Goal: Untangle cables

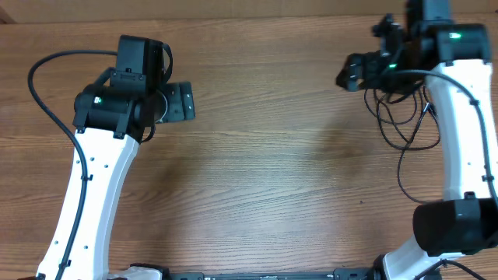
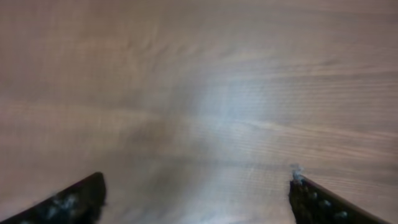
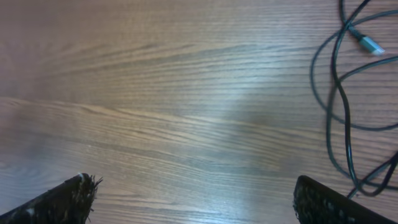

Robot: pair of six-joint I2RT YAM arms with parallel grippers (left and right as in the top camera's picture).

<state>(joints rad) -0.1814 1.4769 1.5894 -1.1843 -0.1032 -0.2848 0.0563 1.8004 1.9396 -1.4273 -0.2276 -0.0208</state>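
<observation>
The cables (image 1: 405, 117) are thin black cords lying in loose loops on the wooden table at the far right, partly under my right arm, with one strand trailing toward the front (image 1: 401, 175). The right wrist view has the same loops (image 3: 339, 99) at its right edge, with a small metal plug (image 3: 371, 44) near the top. My right gripper (image 1: 359, 68) (image 3: 194, 182) stands open just left of the loops, with only bare wood between its fingers. My left gripper (image 1: 185, 101) (image 2: 196, 182) is far off at the left of the table, open and holding nothing.
The brown wooden table (image 1: 264, 155) fills all the views. Thicker black wires (image 1: 47, 93) run along the white arms. The arm bases stand at the front edge, left (image 1: 85, 233) and right (image 1: 451, 225).
</observation>
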